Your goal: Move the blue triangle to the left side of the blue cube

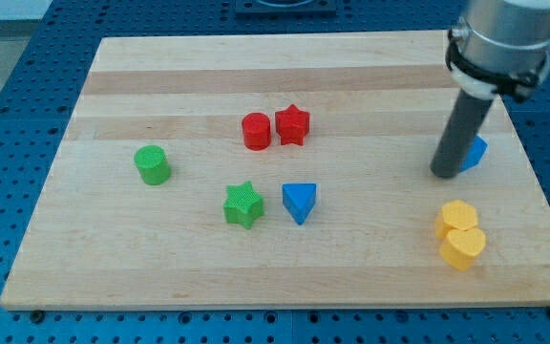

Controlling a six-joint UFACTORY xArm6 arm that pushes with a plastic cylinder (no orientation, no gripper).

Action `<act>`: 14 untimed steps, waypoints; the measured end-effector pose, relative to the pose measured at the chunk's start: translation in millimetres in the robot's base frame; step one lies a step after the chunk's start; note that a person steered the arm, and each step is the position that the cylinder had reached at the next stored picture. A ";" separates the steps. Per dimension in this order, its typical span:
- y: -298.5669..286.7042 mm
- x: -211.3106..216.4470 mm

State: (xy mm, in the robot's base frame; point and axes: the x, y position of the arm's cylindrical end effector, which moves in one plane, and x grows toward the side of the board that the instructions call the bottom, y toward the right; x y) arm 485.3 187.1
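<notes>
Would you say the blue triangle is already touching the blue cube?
No, the blue triangle sits mid-board beside the green star, far from the blue cube.

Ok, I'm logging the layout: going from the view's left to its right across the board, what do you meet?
Green cylinder → green star → red cylinder → red star → blue triangle → my tip, touching the blue cube. The two yellow blocks overlap these.
</notes>
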 end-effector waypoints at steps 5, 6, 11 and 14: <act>-62.9 74.0; -137.1 101.4; -133.6 27.0; -164.2 -57.4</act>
State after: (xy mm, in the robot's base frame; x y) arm 427.9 22.9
